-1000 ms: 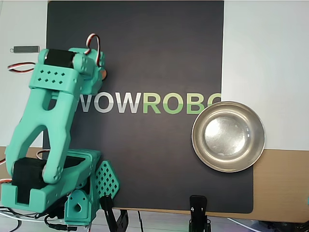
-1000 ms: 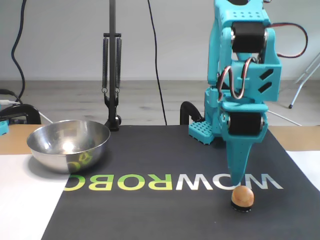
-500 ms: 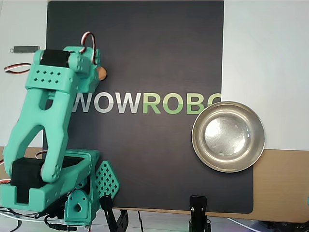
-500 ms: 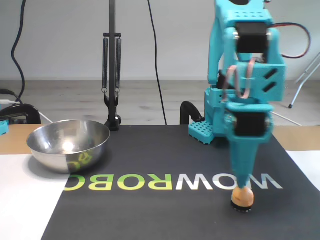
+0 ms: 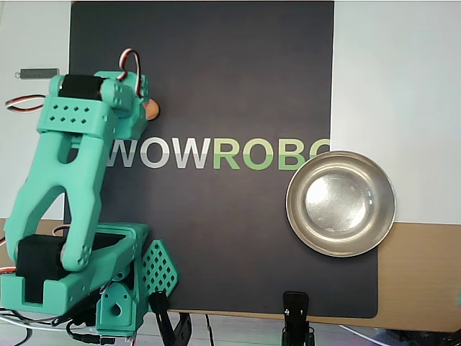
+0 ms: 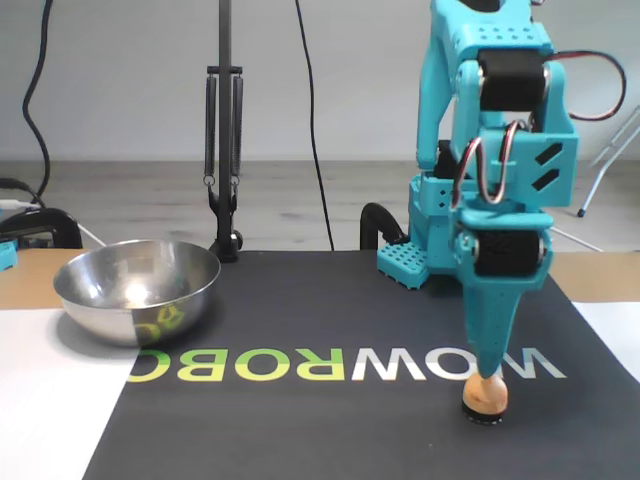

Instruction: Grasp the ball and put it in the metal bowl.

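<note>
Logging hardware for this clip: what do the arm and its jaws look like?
The arm is turquoise 3D-printed plastic with black servo blocks at the joints, rows of small holes on flat panels, and red, white and black servo cables looping out. The gripper tapers to a narrow turquoise point. No markings are readable.

Overhead view: mat (image 5: 216, 72) lay on the counter (image 5: 403, 86). Arm base (image 5: 79, 288) sat at 7 o'clock on the mat, ball (image 5: 152, 109) at 10 o'clock, partly under the arm. Metal bowl (image 5: 341, 203) sat at 4 o'clock, straddling the mat's right edge. Fixed view: tool (image 6: 490, 378) tip touched the ball (image 6: 485, 394) from above; bowl (image 6: 137, 290) well apart at 9 o'clock.
</note>
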### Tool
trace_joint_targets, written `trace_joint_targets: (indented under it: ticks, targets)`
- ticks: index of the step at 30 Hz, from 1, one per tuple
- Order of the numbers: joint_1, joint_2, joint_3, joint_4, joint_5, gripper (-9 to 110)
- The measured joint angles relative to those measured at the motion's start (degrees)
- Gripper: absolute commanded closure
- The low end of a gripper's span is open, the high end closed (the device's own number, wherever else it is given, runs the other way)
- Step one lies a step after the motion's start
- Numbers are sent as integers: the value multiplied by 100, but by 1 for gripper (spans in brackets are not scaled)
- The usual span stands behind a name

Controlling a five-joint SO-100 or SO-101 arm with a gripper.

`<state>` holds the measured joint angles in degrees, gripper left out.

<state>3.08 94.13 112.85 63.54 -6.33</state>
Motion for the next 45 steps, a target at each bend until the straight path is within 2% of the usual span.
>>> trace_joint_targets:
  ticks: [8,12,45]
  targets:
    - [0,0,35,-193,0,58]
    - [0,0,62,-211,0,54]
    - [9,-352,193,-562,18,54]
